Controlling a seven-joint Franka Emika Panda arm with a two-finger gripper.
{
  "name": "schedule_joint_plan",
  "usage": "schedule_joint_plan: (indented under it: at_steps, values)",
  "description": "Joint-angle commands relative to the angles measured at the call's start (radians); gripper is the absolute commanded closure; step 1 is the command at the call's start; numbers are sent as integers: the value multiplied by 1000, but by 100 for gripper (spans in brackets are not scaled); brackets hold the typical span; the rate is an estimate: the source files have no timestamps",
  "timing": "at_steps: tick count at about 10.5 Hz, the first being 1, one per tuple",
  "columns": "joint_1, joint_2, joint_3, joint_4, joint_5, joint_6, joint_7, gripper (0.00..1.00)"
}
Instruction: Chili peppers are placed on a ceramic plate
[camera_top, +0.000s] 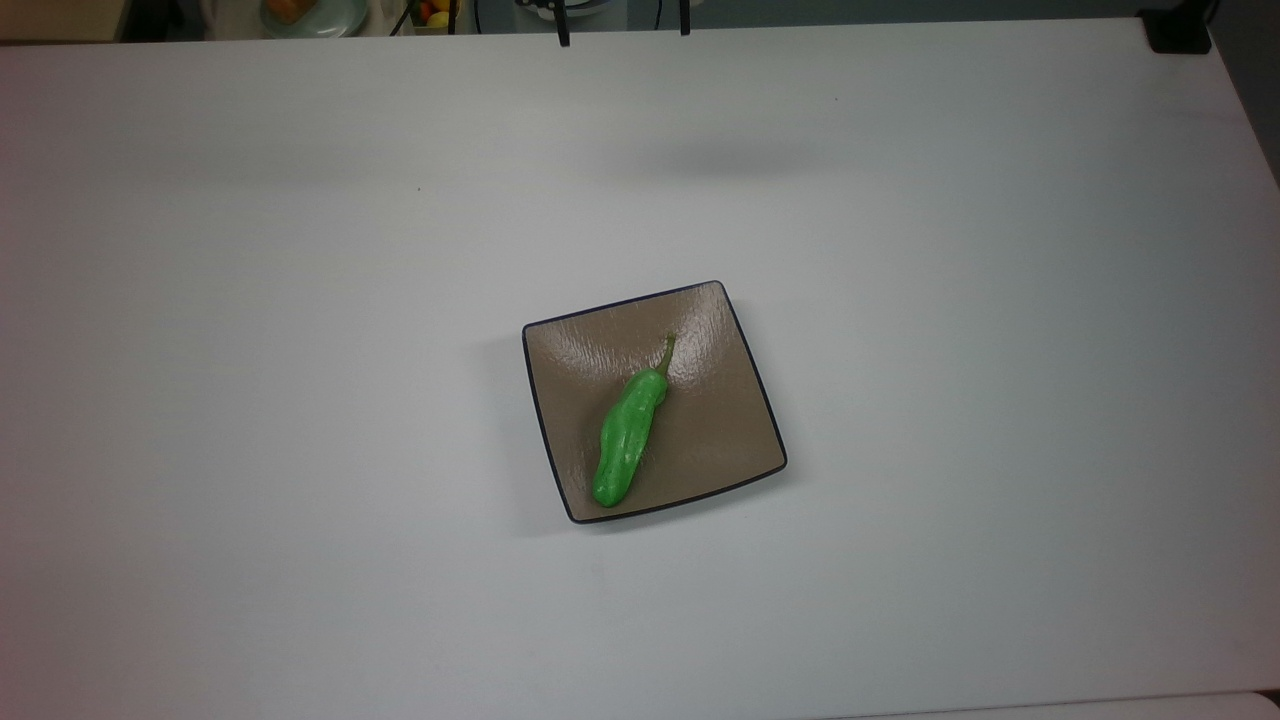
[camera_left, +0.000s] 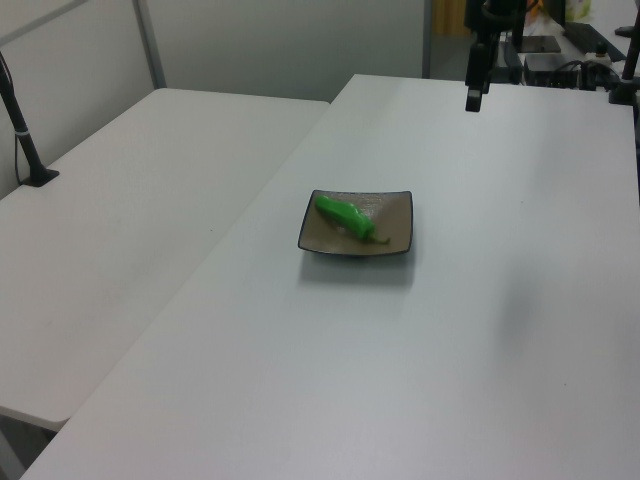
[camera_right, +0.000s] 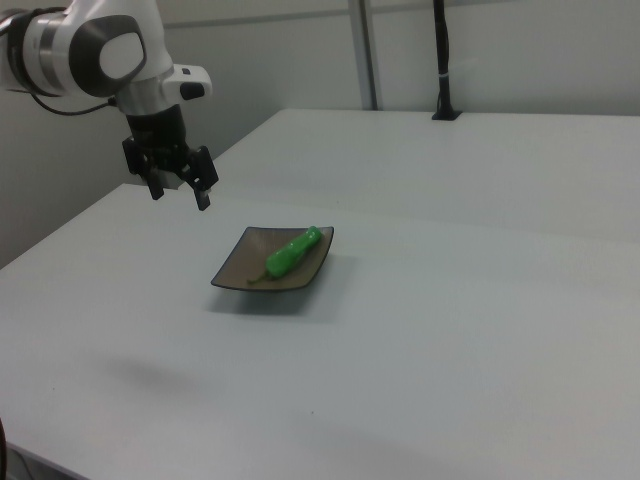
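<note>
A bright green chili pepper lies diagonally on the square taupe ceramic plate in the middle of the white table, its stem towards the top view's top. The left view has the pepper on the plate, and the right view has the pepper on the plate too. My gripper hangs open and empty above the table, well off the plate on the right view's left. Its fingertips poke in at the top view's top edge. The left view puts the gripper over the table's far end.
A black clamp sits at the top view's top-right table corner. A second white table adjoins on the left view's left. A black pole stands at the far edge in the right view. Dishes and fruit lie beyond the table.
</note>
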Motion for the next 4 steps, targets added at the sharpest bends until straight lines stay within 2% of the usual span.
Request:
schedule_joint_plan:
  at_steps: [1, 4]
  values:
    - [11, 4, -8, -23, 2, 24, -27, 0]
    - [7, 9, -5, -20, 2, 24, -20, 0]
